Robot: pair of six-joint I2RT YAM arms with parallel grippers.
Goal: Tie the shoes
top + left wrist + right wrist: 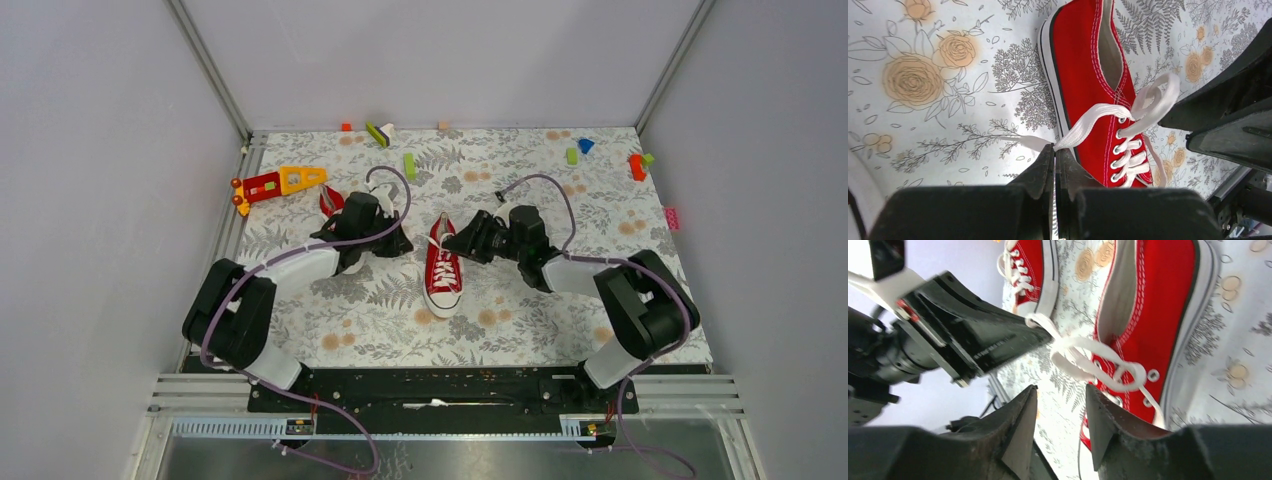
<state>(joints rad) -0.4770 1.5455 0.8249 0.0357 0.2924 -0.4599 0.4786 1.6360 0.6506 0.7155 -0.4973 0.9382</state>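
Lace (1088, 122) pinched in left claw (1054, 149) at sole (1047, 65) edge.

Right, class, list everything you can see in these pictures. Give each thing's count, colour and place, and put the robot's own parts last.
sneakers: two, red with white soles; one mid-table between the arms, the other to its left, mostly hidden by the left arm in the top view
laces: white; untied on the middle sneaker
toy piece: one, red and yellow; far left of the table
small blocks: about nine, green, orange, blue, red, pink and tan; along the far and right edges
table cover: one, grey floral
arms: two, black and white; the right one
left hand: shut on one of the laces
right hand: open, near the lace loop
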